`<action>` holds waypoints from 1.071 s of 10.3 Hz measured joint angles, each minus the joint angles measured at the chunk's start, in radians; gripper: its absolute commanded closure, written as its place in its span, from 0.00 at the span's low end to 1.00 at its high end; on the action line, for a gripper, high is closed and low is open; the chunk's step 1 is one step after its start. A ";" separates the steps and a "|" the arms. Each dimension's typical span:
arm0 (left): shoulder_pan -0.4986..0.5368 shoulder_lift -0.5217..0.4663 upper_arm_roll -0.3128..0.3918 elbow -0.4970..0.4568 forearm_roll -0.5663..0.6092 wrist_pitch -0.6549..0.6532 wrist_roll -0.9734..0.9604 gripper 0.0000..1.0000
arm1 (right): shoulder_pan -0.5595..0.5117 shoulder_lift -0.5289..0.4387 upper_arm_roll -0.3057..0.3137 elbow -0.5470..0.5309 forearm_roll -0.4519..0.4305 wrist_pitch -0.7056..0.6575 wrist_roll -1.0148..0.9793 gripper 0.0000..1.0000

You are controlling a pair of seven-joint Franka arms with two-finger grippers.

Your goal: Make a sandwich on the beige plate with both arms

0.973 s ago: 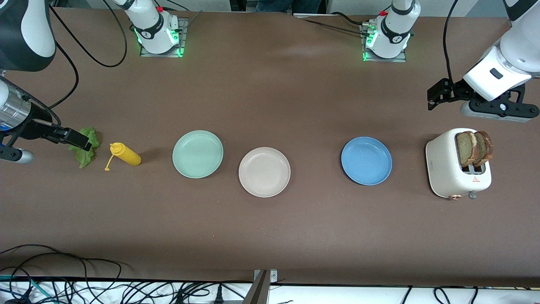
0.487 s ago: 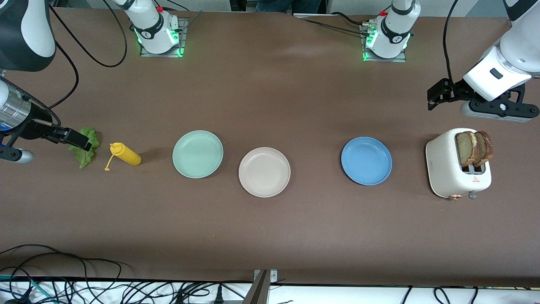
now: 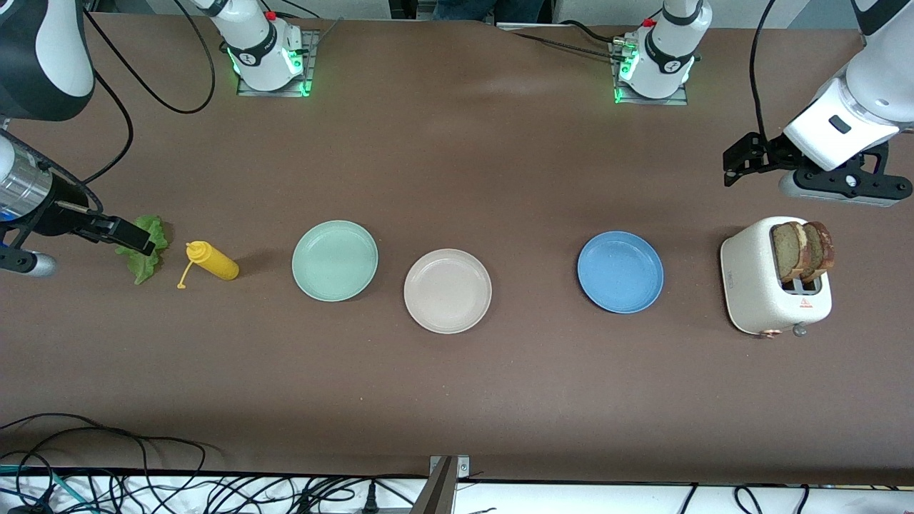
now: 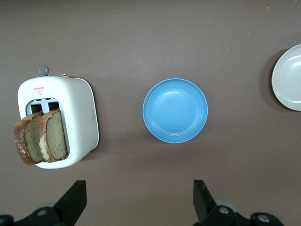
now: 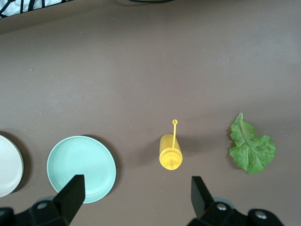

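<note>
The empty beige plate lies mid-table; its edge shows in the left wrist view and the right wrist view. Two bread slices stand in a white toaster toward the left arm's end. The lettuce leaf lies on the table toward the right arm's end. My left gripper is open and empty, up over the table beside the toaster. My right gripper is open and empty, up over the lettuce and bottle area.
A mint-green plate lies beside the beige plate, with a yellow squeeze bottle standing upright between it and the lettuce. A blue plate lies between the beige plate and the toaster. Cables hang along the front edge.
</note>
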 measured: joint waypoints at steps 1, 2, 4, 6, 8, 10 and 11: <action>0.000 0.000 0.000 0.000 0.000 0.000 0.000 0.00 | 0.000 0.000 0.000 0.000 0.000 0.000 0.000 0.00; 0.000 0.000 0.000 0.000 0.000 0.000 0.000 0.00 | 0.000 0.000 0.000 0.000 0.000 0.000 0.000 0.00; 0.000 0.000 0.000 0.000 0.000 0.000 0.000 0.00 | 0.000 0.000 0.000 0.000 0.000 0.000 0.000 0.00; 0.000 0.000 0.000 0.000 0.000 0.000 0.000 0.00 | 0.000 0.000 0.000 0.000 0.000 0.000 0.001 0.00; 0.000 0.002 0.000 0.000 0.000 -0.002 0.000 0.00 | -0.001 0.000 0.000 0.000 0.000 0.000 0.002 0.00; 0.006 0.012 0.002 -0.001 0.000 -0.005 0.000 0.00 | -0.001 0.000 -0.001 0.000 0.000 0.000 0.002 0.00; 0.018 0.024 0.003 -0.001 0.000 -0.005 0.000 0.00 | -0.001 0.002 -0.001 0.000 0.000 0.000 0.002 0.00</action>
